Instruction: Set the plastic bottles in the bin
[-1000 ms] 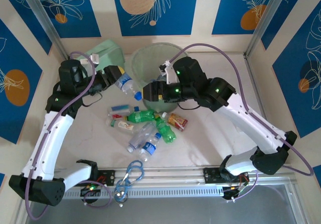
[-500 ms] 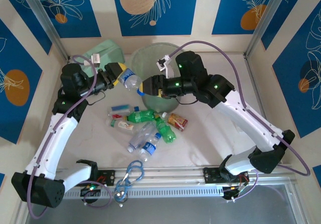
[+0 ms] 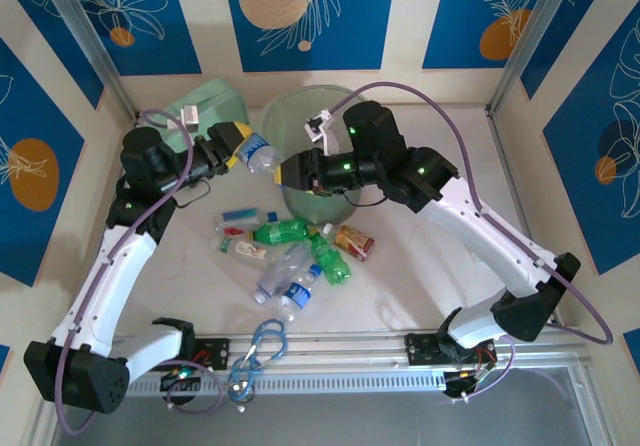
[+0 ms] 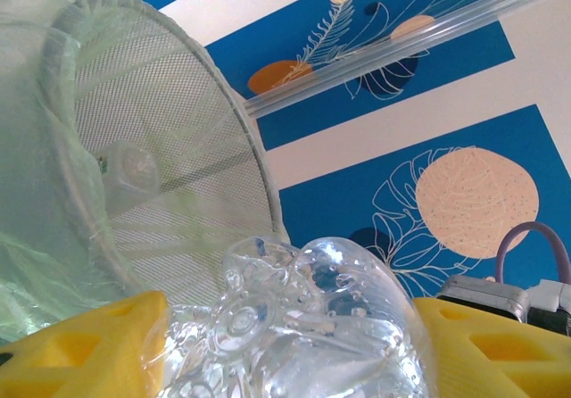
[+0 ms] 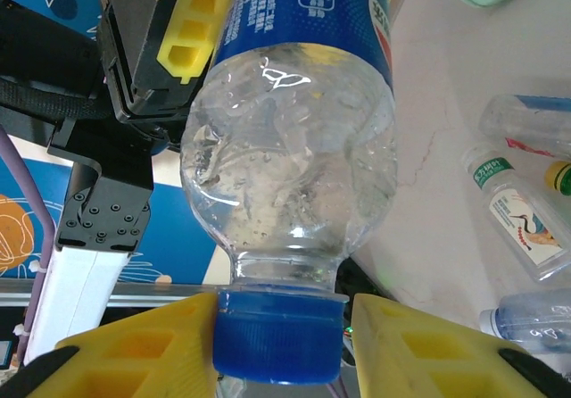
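Bottles [image 3: 290, 251] crowd table [image 3: 420, 286] centre, held bottle [image 3: 258, 154] left of bin [image 3: 290, 116], right side open

Bottle [image 5: 290, 175] label lettering apparently illegible

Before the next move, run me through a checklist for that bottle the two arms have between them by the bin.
1. Left gripper clamped on the clear bottle: ok.
2. Right gripper flanks the blue cap: ok.
3. Right grip firm on that cap: not yet, still closing.
4. Bottle over the bin opening: not ok, mostly outside its rim in the top view.
5. Other bottles binned: not ok, several lie loose.
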Available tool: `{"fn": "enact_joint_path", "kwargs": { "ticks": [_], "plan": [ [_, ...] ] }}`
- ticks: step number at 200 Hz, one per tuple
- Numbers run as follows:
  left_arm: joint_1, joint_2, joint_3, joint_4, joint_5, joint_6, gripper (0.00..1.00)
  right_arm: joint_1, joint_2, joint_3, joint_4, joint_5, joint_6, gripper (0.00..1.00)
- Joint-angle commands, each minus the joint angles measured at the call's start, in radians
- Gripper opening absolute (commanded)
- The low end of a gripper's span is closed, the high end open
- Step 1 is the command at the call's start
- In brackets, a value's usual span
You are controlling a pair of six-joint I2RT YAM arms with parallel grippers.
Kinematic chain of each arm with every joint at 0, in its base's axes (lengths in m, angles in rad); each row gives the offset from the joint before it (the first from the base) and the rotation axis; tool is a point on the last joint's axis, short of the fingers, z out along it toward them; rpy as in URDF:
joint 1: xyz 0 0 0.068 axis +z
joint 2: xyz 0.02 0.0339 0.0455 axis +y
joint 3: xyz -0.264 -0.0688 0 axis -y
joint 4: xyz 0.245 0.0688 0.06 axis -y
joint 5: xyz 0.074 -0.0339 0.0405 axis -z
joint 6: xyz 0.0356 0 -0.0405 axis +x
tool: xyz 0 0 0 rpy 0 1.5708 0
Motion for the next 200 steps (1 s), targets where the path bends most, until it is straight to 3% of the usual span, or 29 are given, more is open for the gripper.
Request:
{"fn": "enact_joint_path", "kwargs": {
  "ticks": [1,58,68,78,81,84,122,158,200],
  "plan": [
    [0.006,-0.005,-0.004,0.058,0.029,-0.017,0.54,0.004,0.02,0.013,-0.007,-0.015,0.0,0.41],
    [0.006,-0.003,-0.011,0.053,0.023,-0.006,0.54,0.007,0.018,0.017,-0.014,0.002,-0.008,0.24],
    [0.005,-0.004,-0.007,0.042,0.019,0.005,0.65,0.007,0.017,0.02,-0.019,0.008,-0.012,0.21],
    [0.006,-0.012,0.001,0.013,0.003,0.023,0.87,0.006,0.019,0.03,-0.033,0.023,-0.018,0.18],
    [0.005,-0.015,0.005,0.0,-0.005,0.033,0.98,0.006,0.021,0.036,-0.039,0.026,-0.02,0.18],
    [0.005,-0.019,0.008,-0.014,-0.014,0.045,1.0,0.006,0.022,0.04,-0.046,0.032,-0.024,0.17],
    [0.006,-0.05,0.111,-0.28,-0.149,0.245,1.0,-0.017,0.057,0.151,-0.172,0.139,-0.084,0.14],
    [0.008,-0.102,0.147,-0.517,-0.364,0.378,1.0,-0.084,0.107,0.251,-0.281,0.243,-0.147,0.14],
    [0.011,-0.182,0.081,-0.597,-0.474,0.419,1.0,-0.166,0.197,0.341,-0.383,0.327,-0.216,0.14]
  ]
}}
